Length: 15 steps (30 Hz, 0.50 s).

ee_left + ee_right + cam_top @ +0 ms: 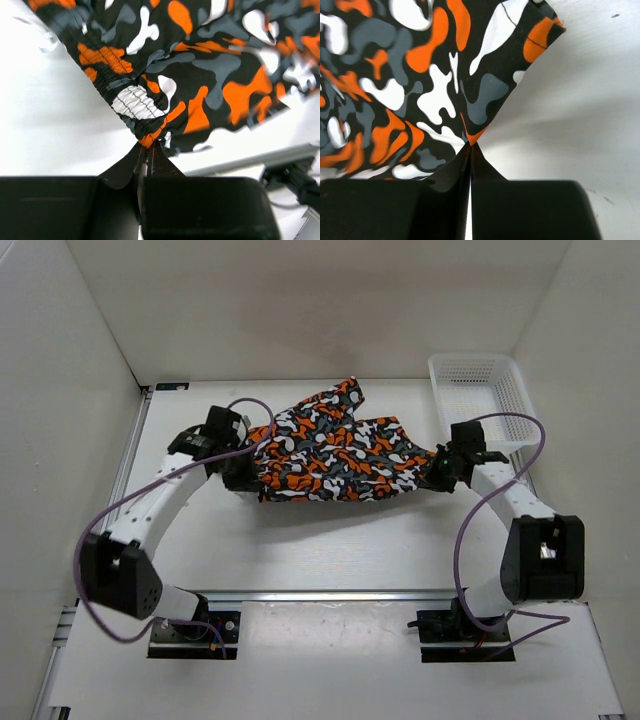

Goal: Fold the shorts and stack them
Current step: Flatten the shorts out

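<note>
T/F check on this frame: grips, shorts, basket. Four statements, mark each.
1. The left gripper and the right gripper are both shut on the shorts. True.
2. The shorts lie in the basket. False: they stretch between the two grippers, outside it.
3. The left gripper pinches the shorts at the gathered waistband. True.
4. The basket sits at the far left corner of the table. False: it is at the far right corner.
</note>
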Motion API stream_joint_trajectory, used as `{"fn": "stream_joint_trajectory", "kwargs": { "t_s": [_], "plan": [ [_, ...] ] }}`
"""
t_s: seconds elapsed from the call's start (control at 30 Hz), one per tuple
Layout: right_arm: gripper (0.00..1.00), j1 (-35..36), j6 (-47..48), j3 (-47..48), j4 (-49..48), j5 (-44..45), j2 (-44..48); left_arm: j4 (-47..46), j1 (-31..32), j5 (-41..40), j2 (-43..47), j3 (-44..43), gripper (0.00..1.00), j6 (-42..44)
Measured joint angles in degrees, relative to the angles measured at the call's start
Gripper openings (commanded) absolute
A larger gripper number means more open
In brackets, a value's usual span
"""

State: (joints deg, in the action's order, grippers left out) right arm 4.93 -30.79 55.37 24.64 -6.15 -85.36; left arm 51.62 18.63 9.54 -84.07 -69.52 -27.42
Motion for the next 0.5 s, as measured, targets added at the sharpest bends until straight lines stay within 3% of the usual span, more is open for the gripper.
{"fn": "stream_joint_trajectory", "kwargs": {
  "t_s": [0.17, 0.27, 0.43, 0.47, 0.5],
  "plan": [
    [0.00, 0.3, 1.0, -0.1, 3.9, -0.8, 7.3, 8.5, 0.3, -0.3, 9.2, -2.5, 0.10, 1.1],
    [0.00, 0.8, 1.4, -1.3, 5.5, -1.5, 12.0, 11.3, 0.3, -0.5, 9.6, -2.5, 0.10, 1.1],
    [0.00, 1.4, 1.3, -2.3, 7.6, -0.4, 12.5, 10.6, 0.1, -0.7, -0.4, -4.9, 0.10, 0.9],
    [0.08, 1.5, 1.2, -2.1, 7.6, 0.0, 11.4, 10.1, 0.1, -0.8, -4.2, -6.8, 0.10, 1.1],
    [0.14, 1.5, 1.0, -1.7, 7.7, 0.3, 10.1, 9.6, 0.0, -0.9, -7.9, -8.7, 0.20, 1.3]
  ]
}}
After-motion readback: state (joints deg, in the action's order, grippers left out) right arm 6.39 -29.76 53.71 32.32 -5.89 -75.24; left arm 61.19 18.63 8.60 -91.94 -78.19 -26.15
